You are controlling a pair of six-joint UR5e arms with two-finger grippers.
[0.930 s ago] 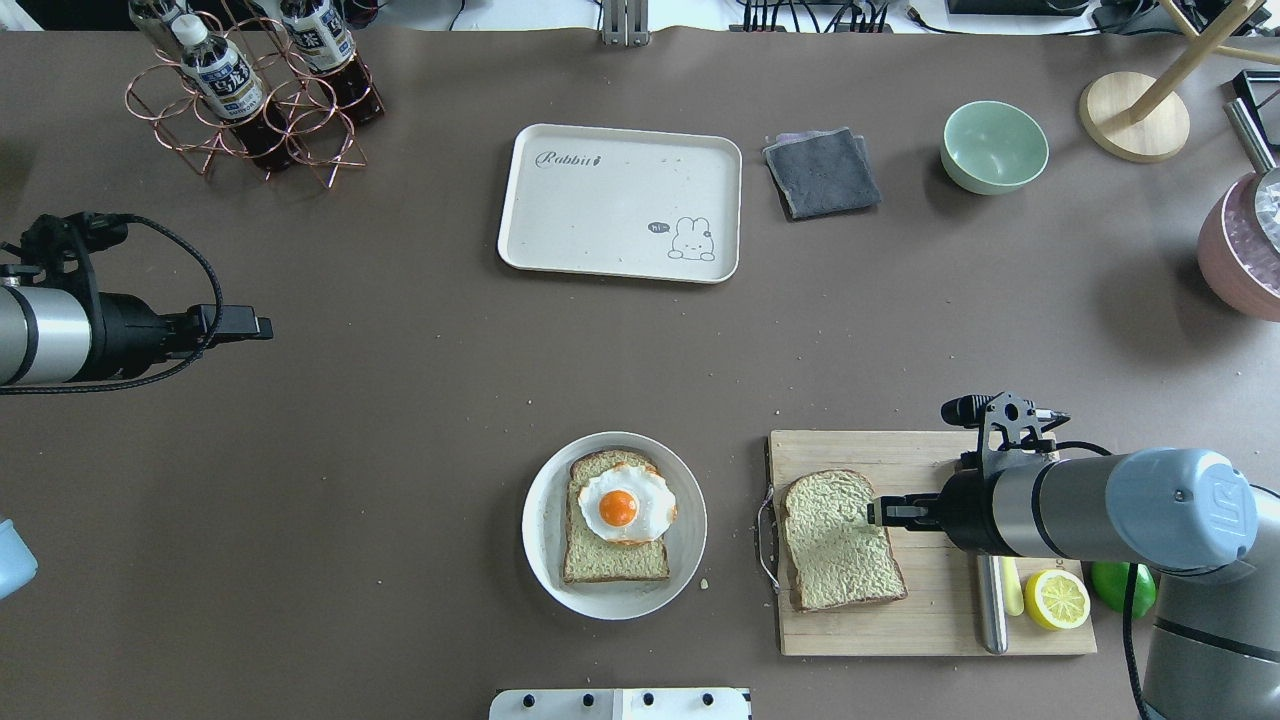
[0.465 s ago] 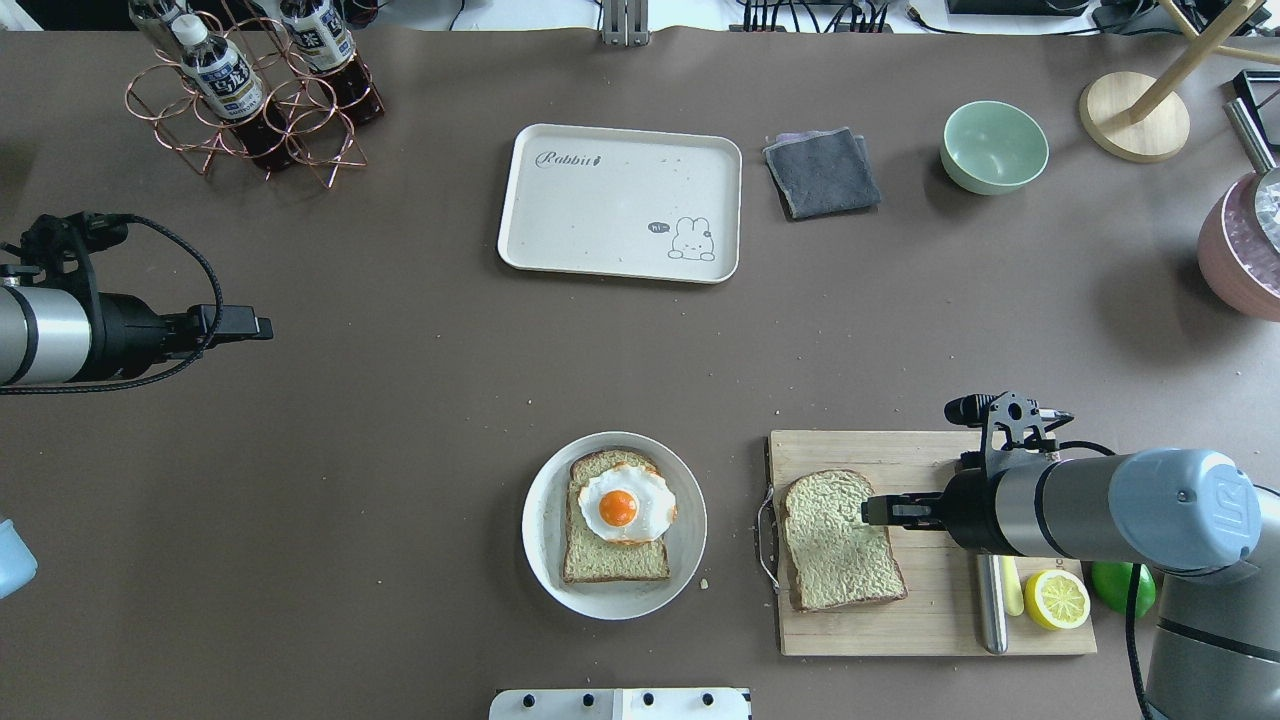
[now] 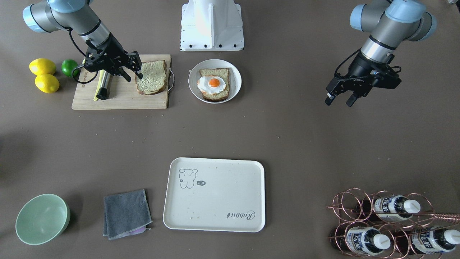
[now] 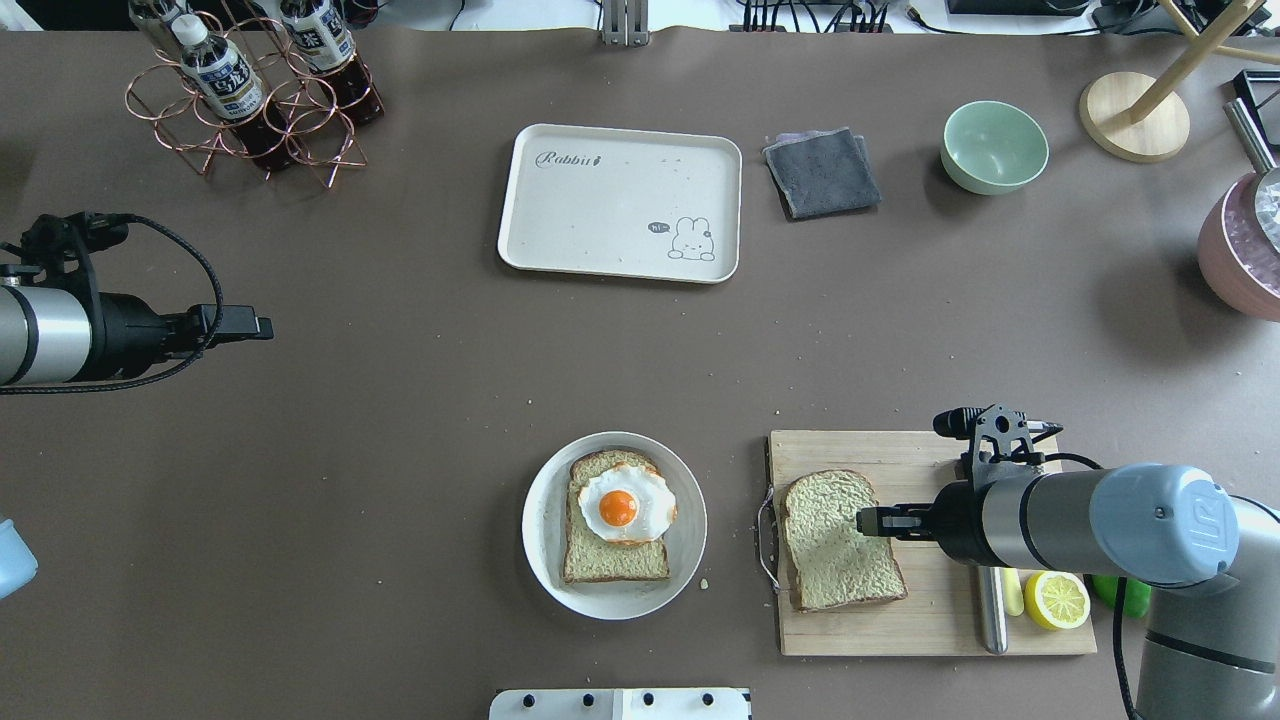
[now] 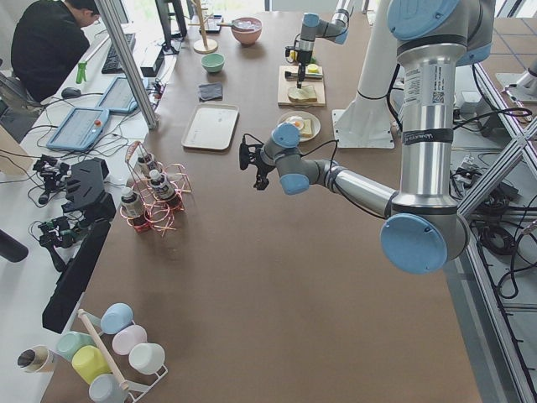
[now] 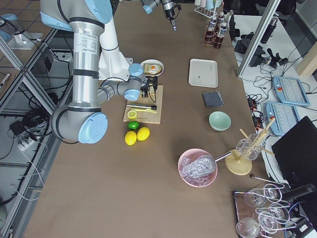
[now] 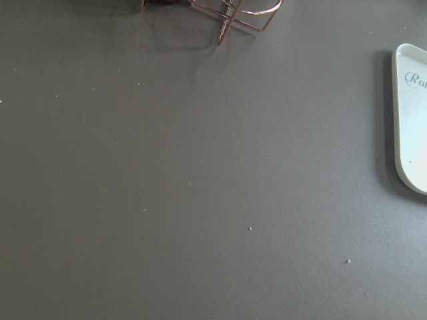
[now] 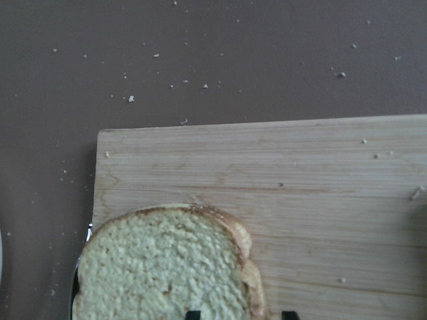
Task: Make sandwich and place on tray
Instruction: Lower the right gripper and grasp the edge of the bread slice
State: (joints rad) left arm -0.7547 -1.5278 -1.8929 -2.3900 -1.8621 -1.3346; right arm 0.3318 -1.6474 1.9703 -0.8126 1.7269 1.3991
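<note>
Wooden cutting board on the robot's right carries one bread slice, lying flat with its pale greenish spread facing up. The right gripper hangs over that slice's right edge with its jaws spread. In the wrist view one fingertip shows above the bread and the other above bare wood just beside the crust; whether they touch it I cannot tell. The second slice, topped with a fried egg, lies on a round white plate just left of the board. The cream tray sits at the far middle of the table, well apart from both slices. The left gripper hovers over bare table, jaws spread. A knife and a lemon half lie at the board's right end.
</note>
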